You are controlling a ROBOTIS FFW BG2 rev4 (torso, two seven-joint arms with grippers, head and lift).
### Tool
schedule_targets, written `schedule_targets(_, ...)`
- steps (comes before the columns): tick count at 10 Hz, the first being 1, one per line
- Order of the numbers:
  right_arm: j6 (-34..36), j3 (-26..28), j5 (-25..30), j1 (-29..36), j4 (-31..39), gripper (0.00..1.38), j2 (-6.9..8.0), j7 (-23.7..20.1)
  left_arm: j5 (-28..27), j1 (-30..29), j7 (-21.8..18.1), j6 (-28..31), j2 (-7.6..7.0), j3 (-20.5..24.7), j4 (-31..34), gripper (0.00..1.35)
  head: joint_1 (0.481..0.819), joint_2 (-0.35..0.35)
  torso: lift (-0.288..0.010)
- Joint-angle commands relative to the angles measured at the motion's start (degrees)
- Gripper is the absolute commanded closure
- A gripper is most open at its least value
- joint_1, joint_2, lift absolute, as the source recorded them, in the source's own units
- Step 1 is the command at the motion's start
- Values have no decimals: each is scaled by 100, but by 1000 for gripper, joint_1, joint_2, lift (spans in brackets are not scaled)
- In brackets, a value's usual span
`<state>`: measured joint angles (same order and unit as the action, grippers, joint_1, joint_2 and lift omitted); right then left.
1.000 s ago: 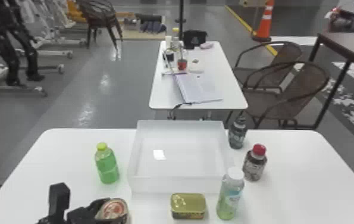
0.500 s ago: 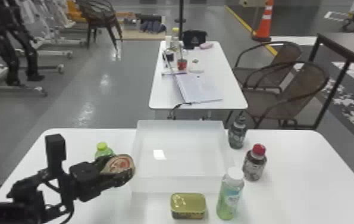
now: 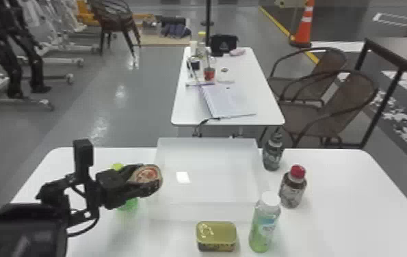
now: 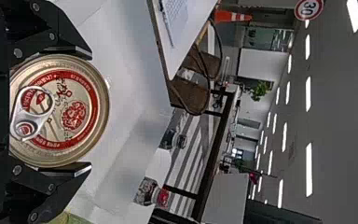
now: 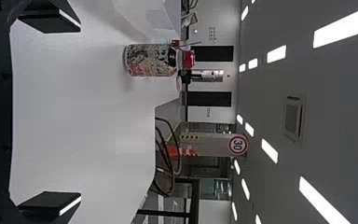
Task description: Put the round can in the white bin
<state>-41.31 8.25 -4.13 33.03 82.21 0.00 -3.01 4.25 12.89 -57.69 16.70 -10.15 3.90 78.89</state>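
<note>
Status: grasp done, transport mostly done by my read, release left. Left gripper [image 4: 91, 110] is holding the round gold metal can with a red-ringed lid [image 3: 147, 175], fingers closing on its sides, lid facing the wrist camera. Can is hanging above the white table [image 3: 342, 212], at the 9 o'clock side of the white, open, box-shaped bin [image 3: 209, 211]. From the head view it's probably sitting right about at the side wall; can't tell if it's clearing the rim.

Clock around the bin, 12 being away from the robot: green bottle with yellow-green cap [image 3: 128, 204] is standing at 8, partly hiding behind the gripper. Flat gold rectangular tin [image 3: 216, 235] is lying at 6. Clear bottle with white cap and green contents [image 3: 265, 222] is standing between 4 and 5. Those aren't needing any handling.

Right gripper [image 5: 77, 113] is idling over the table, fingers spreading wide, holding nothing.

Left to do: can is needing a shift toward 3, then lowering and letting go inside. Risk: dropping early would be landing it on the rim or outside.
</note>
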Motion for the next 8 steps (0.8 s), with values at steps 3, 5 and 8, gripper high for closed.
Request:
schedule_targets(3, 9, -69, -9, -51, -65, 35, 5, 2, 40, 1172, -155, -764, -118, -689, -1623, 825, 549, 0, -100)
schedule_targets(5, 0, -69, -18, -43, -65, 35, 5, 2, 76, 1198, -40, -940, -39, -794, -1693, 674, 549, 0, -100)
schedule_targets(8, 0, -69, -35, -34, -73, 35, 5, 2, 410, 1189, 118, -1011, 13, -1014, -1675, 127, 549, 0, -100)
